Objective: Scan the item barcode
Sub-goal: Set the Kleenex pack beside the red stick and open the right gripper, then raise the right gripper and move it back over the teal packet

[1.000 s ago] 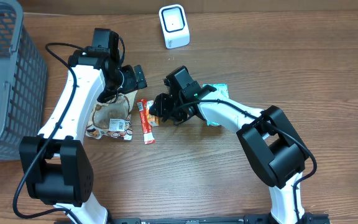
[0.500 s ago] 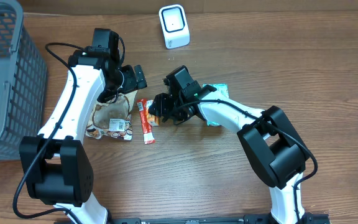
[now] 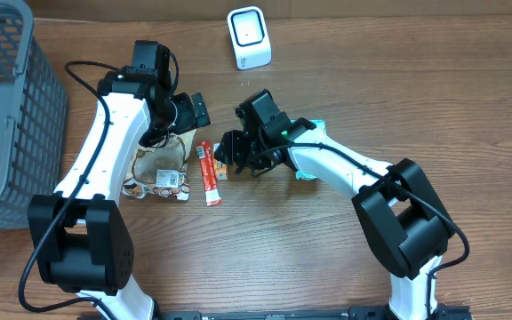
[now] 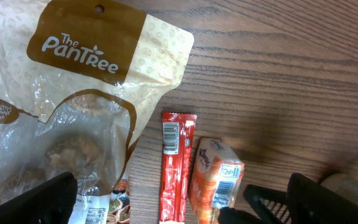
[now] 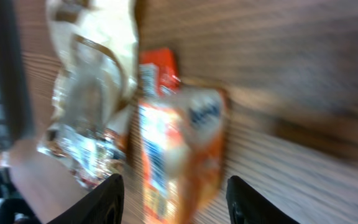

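Overhead, starting at the left edge: what stands there?
— A grey mesh basket, on the wooden table.

And the left gripper?
— The left gripper hovers above the top of The PanTree pouch. Its jaws are spread as wide as they go, with nothing between them. In the left wrist view both fingertips sit far apart at the bottom corners, and the pouch lies flat below.

What is beside the pouch?
— A red stick sachet lies lengthwise just to its right. Just beside that is the orange snack packet, with a white label showing in the left wrist view.

Does the right gripper have it?
— The right gripper is raised just to its right, jaws about halfway apart, the fingers clear of the packet. The right wrist view is blurred.

Where is the scanner?
— The white scanner stands near the table's far edge, well apart from the packet. A teal packet lies under the right arm.
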Controlling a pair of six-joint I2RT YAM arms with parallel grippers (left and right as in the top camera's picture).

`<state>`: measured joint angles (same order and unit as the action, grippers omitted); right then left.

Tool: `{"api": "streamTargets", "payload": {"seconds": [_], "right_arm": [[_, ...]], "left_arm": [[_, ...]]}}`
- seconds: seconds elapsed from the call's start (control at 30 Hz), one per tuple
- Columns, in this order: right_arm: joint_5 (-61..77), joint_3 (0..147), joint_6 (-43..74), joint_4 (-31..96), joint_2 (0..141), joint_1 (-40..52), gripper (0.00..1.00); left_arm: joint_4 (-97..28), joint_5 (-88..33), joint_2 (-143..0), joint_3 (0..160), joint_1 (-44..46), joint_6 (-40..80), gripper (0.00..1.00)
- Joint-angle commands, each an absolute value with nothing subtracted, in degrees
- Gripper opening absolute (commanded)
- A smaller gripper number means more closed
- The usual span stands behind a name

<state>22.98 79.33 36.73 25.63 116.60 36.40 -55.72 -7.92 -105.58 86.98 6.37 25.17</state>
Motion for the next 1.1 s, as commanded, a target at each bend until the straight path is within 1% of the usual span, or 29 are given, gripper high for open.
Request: {"api": "streamTargets", "payload": {"seconds": [0.0,0.13,0.27,0.47,0.57,0.73,0.9,1.07], "right_arm": [[17.32,83.33,32.53,30.11,110.96,36.21,0.54],[10.15,88.03,29.19,39.97,106.28,36.21,0.54],[5.1,90.74,26.22,47.24,102.83,36.16,0.55],[-3.42,90.91,25.39,57.67,101.03,31.99,0.55],[-3.38,90.76,25.15,62.33,101.06,27.73,0.57],[-3.2,90.56,24.93,68.31,101.06,21.5,0.57],[2.72,89.47,18.74,69.78,101.47,17.56,0.57],[4.84,87.07,17.43,68.05,102.04,16.21,0.56]], "left_arm": [[-55.79,-8.4,-105.54,88.14,6.39,25.34,1.0],[-55.81,-8.4,-105.54,88.14,6.39,25.34,1.0],[-55.79,-8.38,-105.54,88.14,6.39,25.34,1.0],[-55.79,-8.4,-105.54,88.14,6.39,25.34,1.0],[-55.79,-8.4,-105.54,88.14,6.39,25.34,1.0],[-55.79,-8.4,-105.54,88.14,6.39,25.34,1.0],[-55.79,-8.4,-105.54,88.14,6.39,25.34,1.0],[-55.79,-8.4,-105.54,88.14,6.39,25.34,0.99]]}}
